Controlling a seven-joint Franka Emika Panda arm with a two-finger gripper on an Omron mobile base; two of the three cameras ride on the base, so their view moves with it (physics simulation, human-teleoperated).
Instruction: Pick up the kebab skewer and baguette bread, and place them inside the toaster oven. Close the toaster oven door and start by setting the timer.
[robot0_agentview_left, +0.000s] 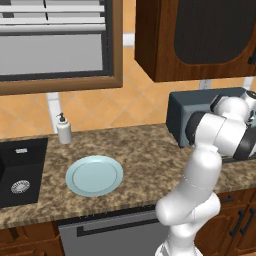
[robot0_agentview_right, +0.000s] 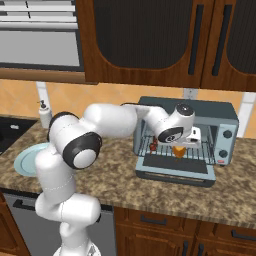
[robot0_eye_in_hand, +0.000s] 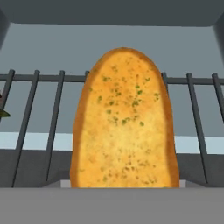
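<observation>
The arm reaches across the speckled brown bench to the toaster oven, which stands toward the bench's right end against the back wall. The toaster oven door is dropped open and lies flat out toward the bench's front edge. The claw hangs in the oven's mouth just above the wire rack, and the baguette bread sits at its tip, between the fingers as far as the right base view lets one judge; the claw stands partly open, about the width of the loaf, though the fingertips themselves are hidden behind the bread in the hand view. There the baguette bread stands golden and herb-flecked in front of the rack bars, with the grey oven back wall behind it. The kebab skewer lies on the rack at the left side of the oven cavity, just beside the claw. A pale blue plate rests near the bench's front edge, beside the black sink, and a soap dispenser stands at the back edge
</observation>
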